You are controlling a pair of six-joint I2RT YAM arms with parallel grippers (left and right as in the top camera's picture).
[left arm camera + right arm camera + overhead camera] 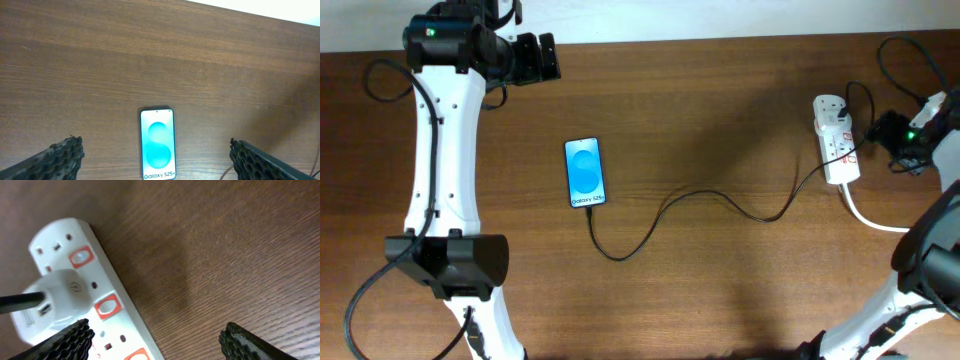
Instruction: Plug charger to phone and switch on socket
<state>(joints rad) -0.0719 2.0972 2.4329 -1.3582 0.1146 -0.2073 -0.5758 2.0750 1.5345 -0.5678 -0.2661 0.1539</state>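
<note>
The phone [585, 172] lies flat on the table left of centre, its blue screen lit; it also shows in the left wrist view [158, 145]. The charger's thin black cable [720, 195] runs from the phone's near end to a white adapter [55, 297] plugged into the socket [837, 140]. I cannot tell whether its tip is seated in the phone. The socket [120, 330] has red-framed switches. My left gripper [552, 58] [156, 146] is open and empty, raised beyond the phone. My right gripper [878, 132] [155, 335] is open, just right of the socket.
The socket's thick white cable [870, 218] runs off toward the right edge. Black arm cables [900, 60] loop at the back right. The left arm's base [450, 260] stands at the front left. The table is brown wood [720, 100].
</note>
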